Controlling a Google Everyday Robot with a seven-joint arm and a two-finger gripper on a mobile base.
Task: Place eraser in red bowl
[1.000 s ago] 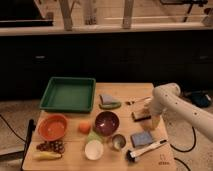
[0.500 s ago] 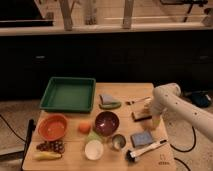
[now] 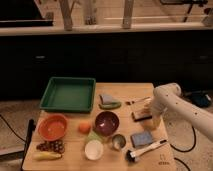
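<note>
The eraser (image 3: 141,116), a small dark-topped block, lies on the right part of the wooden table (image 3: 75,162). My gripper (image 3: 146,111) hangs from the white arm (image 3: 172,100) that comes in from the right. It is right at the eraser, over or against its right end, and contact is not discernible. The red bowl (image 3: 52,127) stands at the table's left side, far from the gripper, with nothing showing in it.
A green tray (image 3: 68,93) sits at back left. A purple bowl (image 3: 106,122), an orange ball (image 3: 84,128), a white cup (image 3: 93,150) and a metal cup (image 3: 118,142) lie between bowl and eraser. A blue-grey pad (image 3: 141,138) and a brush (image 3: 146,149) lie in front of the eraser.
</note>
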